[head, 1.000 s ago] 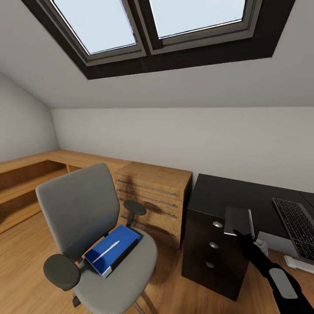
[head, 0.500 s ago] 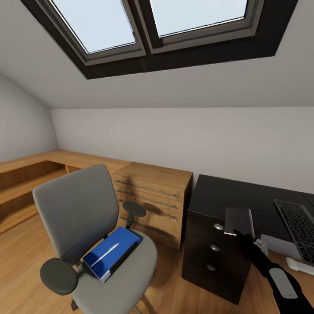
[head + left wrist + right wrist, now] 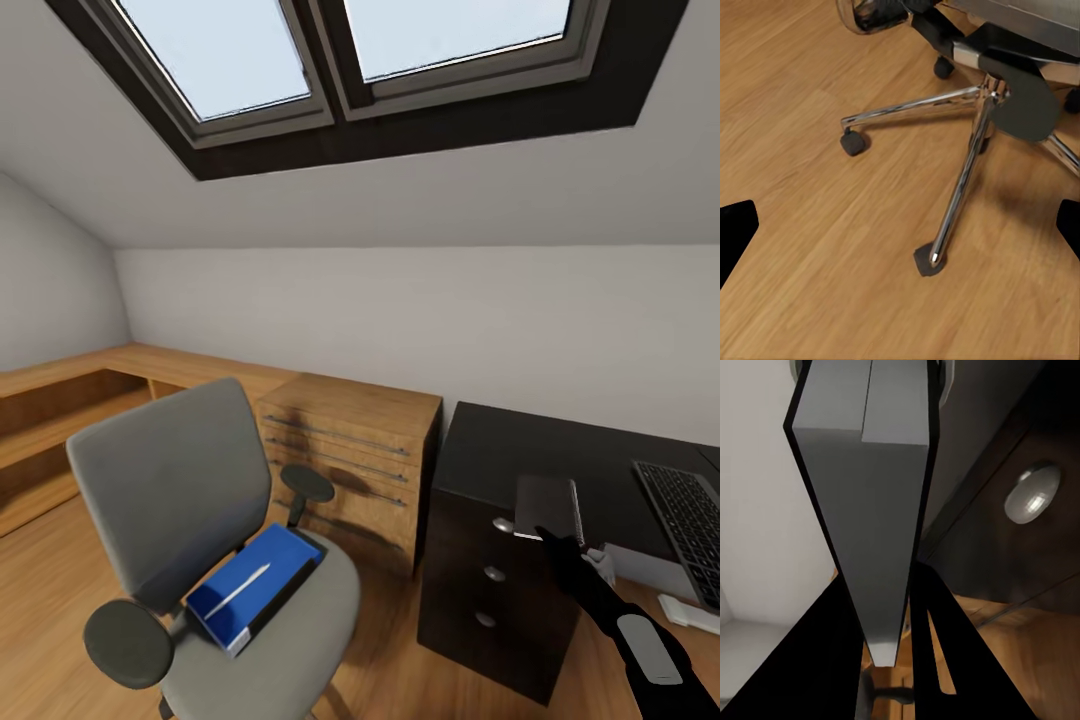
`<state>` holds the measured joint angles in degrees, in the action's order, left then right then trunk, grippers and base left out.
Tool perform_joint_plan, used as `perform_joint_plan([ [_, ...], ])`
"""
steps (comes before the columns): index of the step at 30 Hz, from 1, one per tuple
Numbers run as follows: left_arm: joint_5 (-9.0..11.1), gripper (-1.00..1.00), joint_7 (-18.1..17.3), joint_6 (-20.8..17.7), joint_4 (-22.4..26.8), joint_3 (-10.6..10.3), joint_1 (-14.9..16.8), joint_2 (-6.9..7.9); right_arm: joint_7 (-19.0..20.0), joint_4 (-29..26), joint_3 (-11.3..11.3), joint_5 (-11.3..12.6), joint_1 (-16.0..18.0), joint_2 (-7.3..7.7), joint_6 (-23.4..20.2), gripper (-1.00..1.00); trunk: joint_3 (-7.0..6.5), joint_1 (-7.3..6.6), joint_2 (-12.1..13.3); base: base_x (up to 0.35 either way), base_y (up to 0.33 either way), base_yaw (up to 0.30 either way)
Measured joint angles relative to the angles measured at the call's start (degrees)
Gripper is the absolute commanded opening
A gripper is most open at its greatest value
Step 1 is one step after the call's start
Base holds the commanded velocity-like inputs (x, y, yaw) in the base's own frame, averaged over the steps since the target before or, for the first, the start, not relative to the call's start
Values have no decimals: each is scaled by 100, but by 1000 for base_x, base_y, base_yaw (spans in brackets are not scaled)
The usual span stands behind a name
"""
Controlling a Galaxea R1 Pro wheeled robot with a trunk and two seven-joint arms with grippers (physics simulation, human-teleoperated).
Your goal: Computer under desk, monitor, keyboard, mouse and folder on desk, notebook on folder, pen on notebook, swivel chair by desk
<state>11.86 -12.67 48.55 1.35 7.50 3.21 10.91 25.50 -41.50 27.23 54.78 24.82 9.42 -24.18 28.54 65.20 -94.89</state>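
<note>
One stiff, thin dark-grey spiral notebook [image 3: 546, 508] is clamped upright in my right end effector [image 3: 556, 538], lower right; light, edge-gripped. Bright blue folder [image 3: 253, 586] lies on the grey swivel chair [image 3: 190, 500], lower left.

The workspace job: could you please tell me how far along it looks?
Done: the keyboard lies on the desk. In hand: the right gripper holds the notebook. Left: the blue folder, with a pen on it, lies on the swivel chair.
</note>
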Motion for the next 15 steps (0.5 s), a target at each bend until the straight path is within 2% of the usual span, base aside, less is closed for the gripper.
perform_joint_plan([
  [5, -3, 100, 0, -4, -4, -3, 0, -1, 0, -6, 0, 0, 0, 0, 0, -100, 0, 0, 0, 173, -25, 0],
  [15, -10, 100, 0, -17, -6, -3, -6, 1, -4, -8, 0, 2, 0, 26, -1, -100, 0, 2, 0, 30, -4, 0],
])
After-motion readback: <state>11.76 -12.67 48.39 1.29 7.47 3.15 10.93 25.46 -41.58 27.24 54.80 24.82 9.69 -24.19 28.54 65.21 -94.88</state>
